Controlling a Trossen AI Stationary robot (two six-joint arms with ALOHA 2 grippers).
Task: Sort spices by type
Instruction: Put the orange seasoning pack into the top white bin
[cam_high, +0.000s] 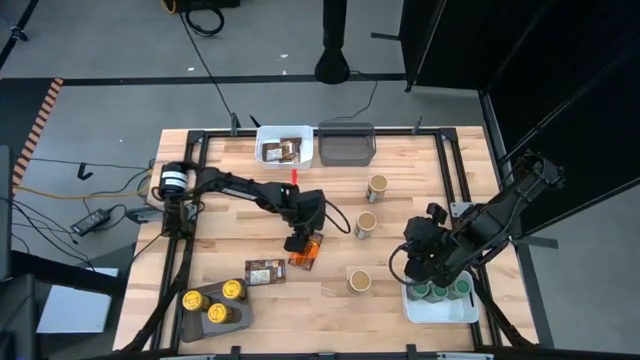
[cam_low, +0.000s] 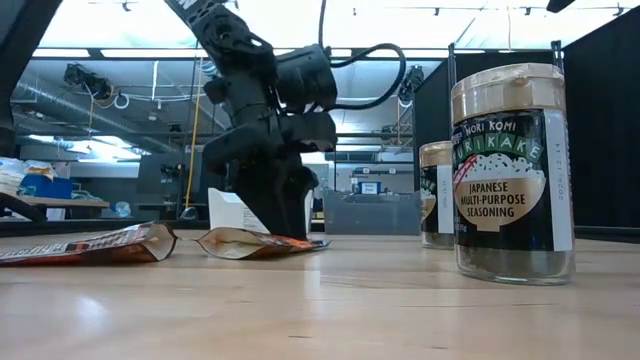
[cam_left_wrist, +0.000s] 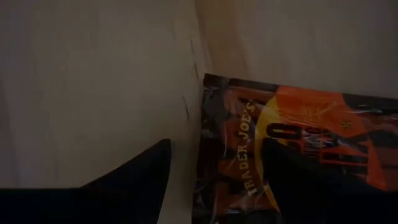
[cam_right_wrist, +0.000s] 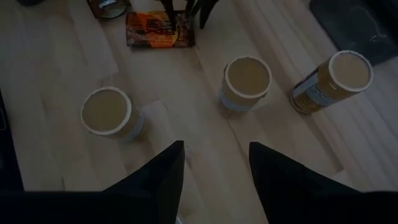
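Left gripper (cam_high: 303, 243) was down mid-bench, fingers spread astride the orange packet (cam_high: 306, 252). Right gripper (cam_right_wrist: 214, 163) hovered released near the right edge. Green jars (cam_high: 438, 291) and yellow jars (cam_high: 215, 300) looked sorted; three tan jars (cam_high: 365, 224) remained loose.

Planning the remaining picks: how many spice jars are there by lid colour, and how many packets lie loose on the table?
Yellow-lidded round jars: 3
Tan-lidded round jars: 3
Green-lidded round jars: 3 showing
Flat packets loose on the table: 2
Total: 11
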